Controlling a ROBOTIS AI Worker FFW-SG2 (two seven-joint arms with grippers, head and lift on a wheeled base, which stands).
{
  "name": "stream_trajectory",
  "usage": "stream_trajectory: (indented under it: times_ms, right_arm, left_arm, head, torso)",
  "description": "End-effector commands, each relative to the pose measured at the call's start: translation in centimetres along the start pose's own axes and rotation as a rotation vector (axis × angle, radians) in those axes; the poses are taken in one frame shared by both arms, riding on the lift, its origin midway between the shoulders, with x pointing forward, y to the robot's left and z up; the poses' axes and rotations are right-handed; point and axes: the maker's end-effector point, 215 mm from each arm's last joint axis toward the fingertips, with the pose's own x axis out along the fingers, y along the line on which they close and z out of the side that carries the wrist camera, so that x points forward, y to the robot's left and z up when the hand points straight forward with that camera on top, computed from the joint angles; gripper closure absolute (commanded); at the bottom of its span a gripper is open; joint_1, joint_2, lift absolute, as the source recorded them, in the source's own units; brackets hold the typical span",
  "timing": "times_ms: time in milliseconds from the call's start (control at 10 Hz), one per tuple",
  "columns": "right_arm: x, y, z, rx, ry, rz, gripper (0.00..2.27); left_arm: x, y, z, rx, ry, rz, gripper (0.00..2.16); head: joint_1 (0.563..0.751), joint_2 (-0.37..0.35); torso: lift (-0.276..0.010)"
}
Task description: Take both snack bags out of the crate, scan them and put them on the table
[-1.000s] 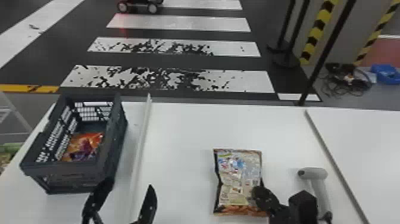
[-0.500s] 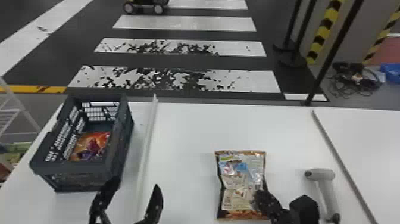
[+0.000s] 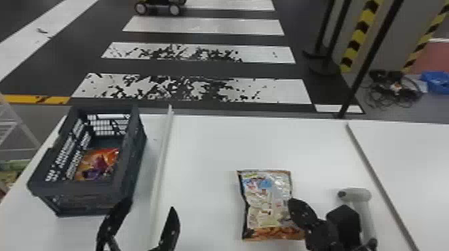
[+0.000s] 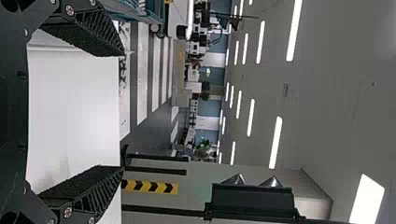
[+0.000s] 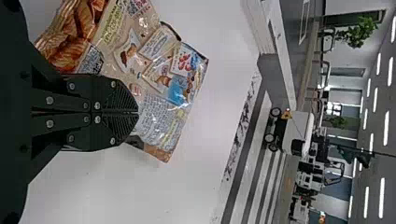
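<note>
One bag [image 3: 265,200] lies partly beneath the right pincer [image 3: 296,206].

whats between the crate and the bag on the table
In the head view, a white strip runs along the table between the crate and that bag; the left tool hangs over its near part.

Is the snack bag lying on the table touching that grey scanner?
Apart. The head view shows it: a stretch of white table lies between the right edge of the snack bag and the scanner.
</note>
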Motion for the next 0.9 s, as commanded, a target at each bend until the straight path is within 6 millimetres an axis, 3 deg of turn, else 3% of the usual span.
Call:
stream_trajectory:
  times_ms: [0,300,500,800]
  right_arm:
    - [0.1,-0.3,1.6,-0.010,-0.017,-0.007,2.24]
    - [2.4,-0.2,2.5,-0.022,-0.013,0.006,2.24]
    - [4.5,0.3,1.7,-0.024,0.001,0.023,2.24]
    - [6.8,-0.8,1.5,-0.051,0.019,0.015,2.24]
  left_arm:
    - [0.1,0.0,0.1,-0.002,-0.002,0.002,0.13]
    - [0.2,-0.1,0.1,-0.002,-0.003,-0.002,0.13]
    - [0.2,0.0,0.1,-0.001,-0.003,-0.001,0.13]
    - [0.2,0.1,0.0,0.000,0.000,0.001,0.13]
  head:
    - [0.695,-0.014]
    - [0.695,-0.008]
    - [0.695,0.005]
    - [0.695,0.016]
  torso:
    - [-0.094]
    - [-0.094]
    - [-0.094]
    - [-0.094]
